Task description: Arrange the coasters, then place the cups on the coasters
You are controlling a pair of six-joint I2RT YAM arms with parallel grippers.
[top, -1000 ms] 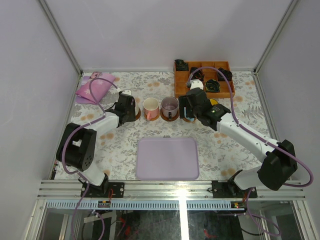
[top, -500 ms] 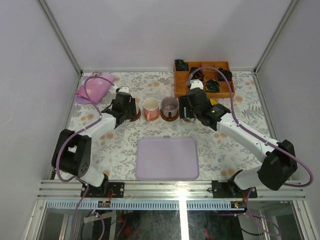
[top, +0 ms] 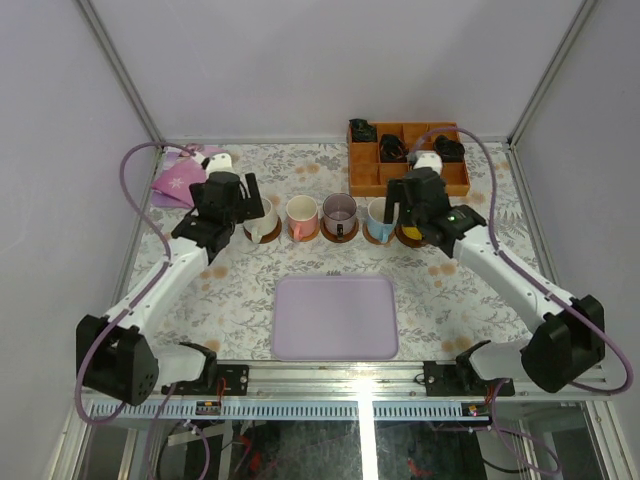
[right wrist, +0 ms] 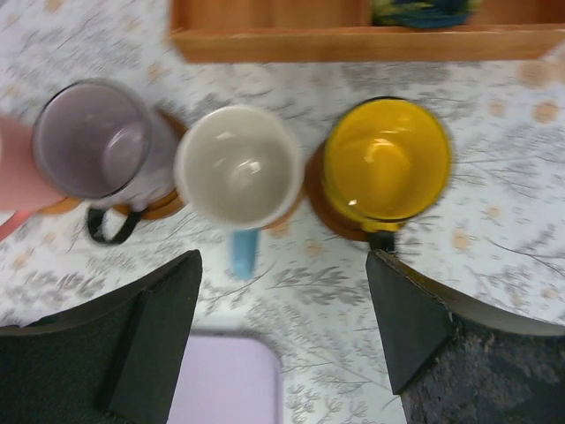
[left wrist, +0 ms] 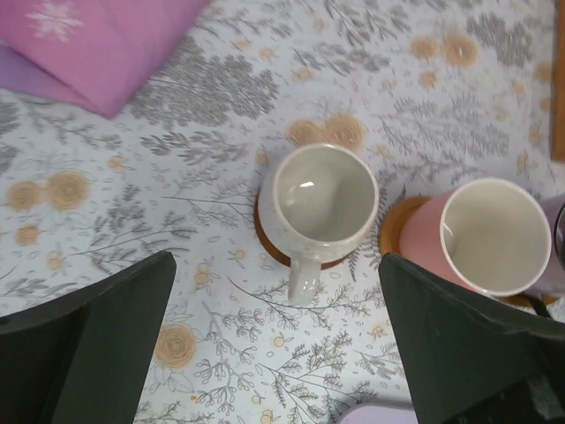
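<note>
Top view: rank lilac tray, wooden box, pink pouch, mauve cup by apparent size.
1. lilac tray and wooden box: near enough alike, and the box is partly covered, so these two stay unranked.
2. pink pouch
3. mauve cup

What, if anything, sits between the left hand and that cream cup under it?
Nothing visible does. The left hand hangs wide open right above the cream cup. The cup already stands on its coaster, and the pink cup beside it is off to the side, not in between.
</note>
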